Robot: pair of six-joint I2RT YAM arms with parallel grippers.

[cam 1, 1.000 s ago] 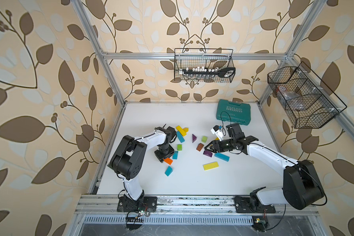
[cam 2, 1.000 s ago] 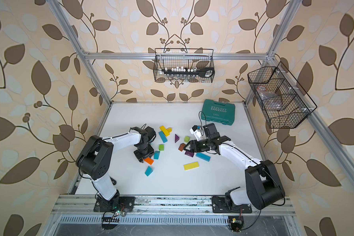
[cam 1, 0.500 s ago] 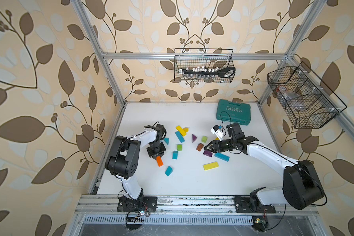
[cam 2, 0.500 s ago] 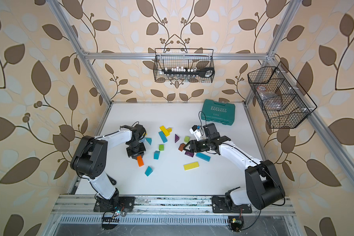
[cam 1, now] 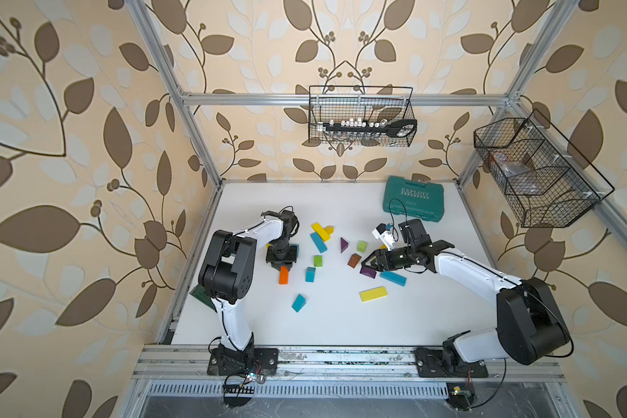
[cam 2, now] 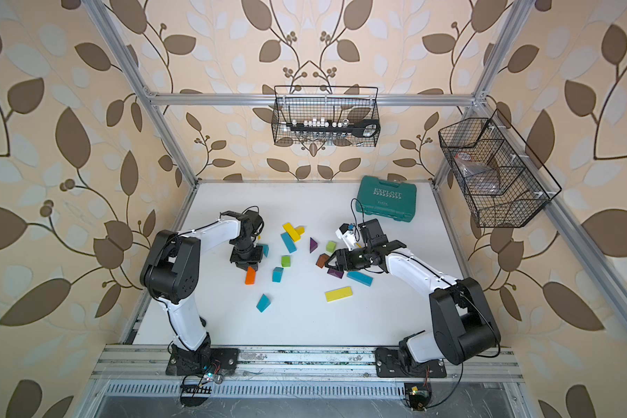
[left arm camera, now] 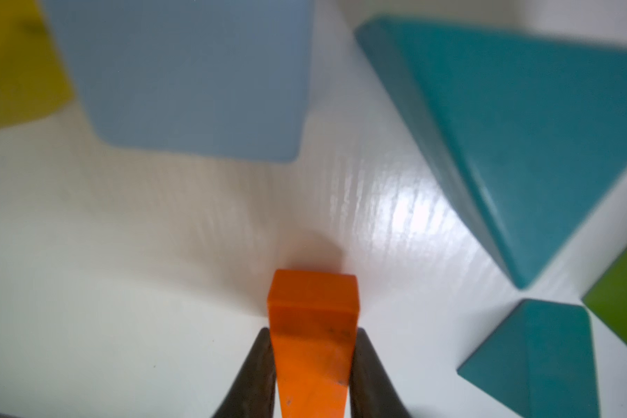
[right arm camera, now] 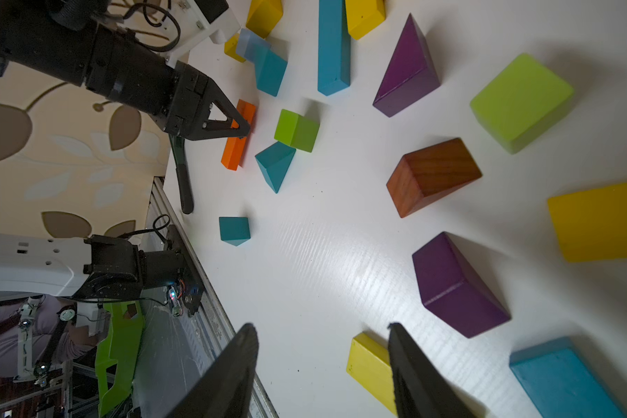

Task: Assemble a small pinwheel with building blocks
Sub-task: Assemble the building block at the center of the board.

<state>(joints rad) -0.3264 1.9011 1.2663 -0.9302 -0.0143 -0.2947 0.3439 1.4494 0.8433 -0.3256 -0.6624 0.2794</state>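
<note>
Building blocks lie scattered on the white table [cam 1: 341,325] in both top views. My left gripper [cam 1: 282,267] [left arm camera: 312,331] is shut on one end of the orange bar [cam 1: 283,277] [left arm camera: 314,307], which lies on the table and points at the front edge. A pale-blue cube [left arm camera: 192,79] and a teal wedge [left arm camera: 522,144] sit just beyond it. My right gripper [cam 1: 368,262] [right arm camera: 323,329] hangs open and empty over the brown wedge [cam 1: 354,260] and a purple wedge [cam 1: 368,272]. A yellow bar [right arm camera: 368,365] lies past one of its fingers.
The teal EXPLOIT case [cam 1: 413,198] stands at the back right. Wire baskets hang on the back wall [cam 1: 361,119] and the right wall [cam 1: 532,173]. A dark green tool [cam 1: 201,295] lies at the table's left edge. Green cubes [cam 1: 318,260], teal and yellow bars [cam 1: 373,294] fill the middle.
My left gripper has closed on the orange bar and shifted it a little left, turning it toward the front edge. The right arm has moved only slightly.
</note>
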